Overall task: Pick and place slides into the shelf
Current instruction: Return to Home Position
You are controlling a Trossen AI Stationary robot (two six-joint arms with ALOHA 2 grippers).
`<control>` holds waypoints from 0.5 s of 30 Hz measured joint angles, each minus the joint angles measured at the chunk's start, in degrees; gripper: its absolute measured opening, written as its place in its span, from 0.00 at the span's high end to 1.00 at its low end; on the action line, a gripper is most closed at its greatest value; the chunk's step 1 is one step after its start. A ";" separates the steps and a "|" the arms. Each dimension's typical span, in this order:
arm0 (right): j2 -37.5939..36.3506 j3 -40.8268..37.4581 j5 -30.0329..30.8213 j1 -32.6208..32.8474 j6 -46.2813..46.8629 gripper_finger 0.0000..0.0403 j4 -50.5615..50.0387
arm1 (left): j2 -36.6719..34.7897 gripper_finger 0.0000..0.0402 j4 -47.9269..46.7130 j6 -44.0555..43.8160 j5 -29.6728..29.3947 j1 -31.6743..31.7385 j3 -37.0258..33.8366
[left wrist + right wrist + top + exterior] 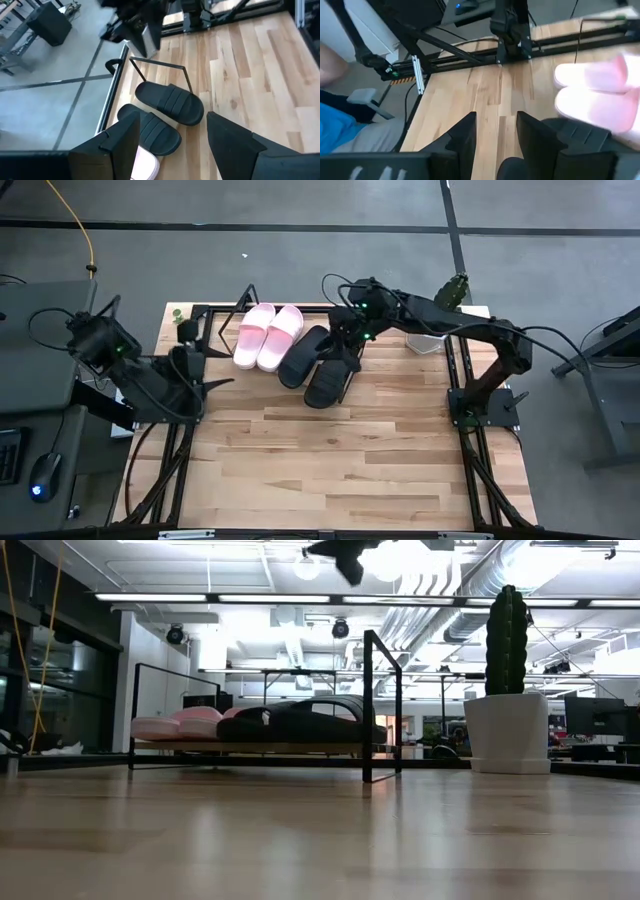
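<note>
The table carries the shelf at 12 o'clock. The high view alone shows all four slides: a slanting pink pair and a slanting black pair. The wrist views show the right gripper, over the black pair, and the left gripper, at 9 o'clock, both with fingers apart.

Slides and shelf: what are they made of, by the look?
Black slides: matte, one-piece moulded look, probably foam or rubber. Pink slides: same smooth moulded look. Shelf: thin black frame, likely painted metal wire; its pale board looks like wood.
</note>
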 joint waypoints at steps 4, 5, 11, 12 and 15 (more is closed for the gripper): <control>-2.49 0.04 3.09 2.01 -1.70 0.68 -2.04 | -2.14 0.48 0.19 -0.61 1.93 0.02 -0.42; -2.94 0.04 3.70 2.60 -1.90 0.68 -2.53 | -2.80 0.48 0.16 -0.89 2.26 0.02 -0.83; -5.50 0.04 5.66 5.70 -2.24 0.68 -4.13 | -8.45 0.48 1.64 -3.67 1.99 0.02 -6.82; -5.77 0.04 6.57 6.18 -2.63 0.68 -4.39 | -9.70 0.48 2.12 -4.12 1.71 0.02 -8.42; -7.02 0.04 8.89 7.31 -4.80 0.68 -5.41 | -13.81 0.48 5.16 -4.35 1.16 0.02 -13.76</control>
